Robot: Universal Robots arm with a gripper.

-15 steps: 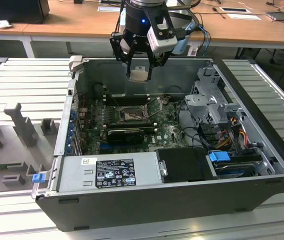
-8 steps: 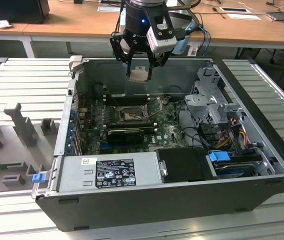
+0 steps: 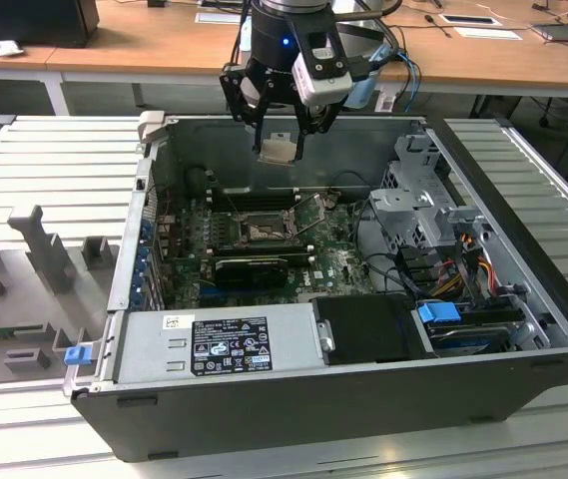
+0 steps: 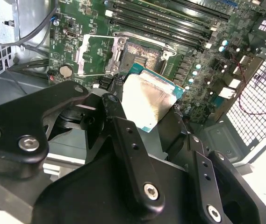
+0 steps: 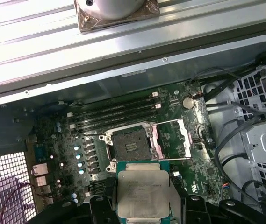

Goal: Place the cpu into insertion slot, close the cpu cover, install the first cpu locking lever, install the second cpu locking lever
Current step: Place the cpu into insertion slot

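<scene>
My gripper [image 3: 280, 140] hangs over the motherboard of the open computer case, shut on the cpu [image 3: 279, 151], a pale silvery square chip held flat between the fingers. In both wrist views the cpu [image 5: 143, 193] [image 4: 147, 100] sits clamped between black fingers [image 5: 100, 207]. Lower down on the green motherboard lies the insertion slot [image 3: 262, 232] [image 5: 130, 145] [image 4: 142, 53], dark-centred and uncovered. The cpu cover [image 5: 172, 137] [image 4: 97, 56], a silvery frame plate, is swung open beside the slot. The cpu is well above the slot and apart from it.
Long black memory slots [image 5: 114, 112] run behind the socket, and a long black card [image 3: 254, 267] lies in front of it. A power supply [image 3: 214, 344] fills the case front; a drive cage [image 3: 423, 210] with cables stands at the exterior view's right. Grey fixtures [image 3: 39, 239] stand outside the case at the exterior view's left.
</scene>
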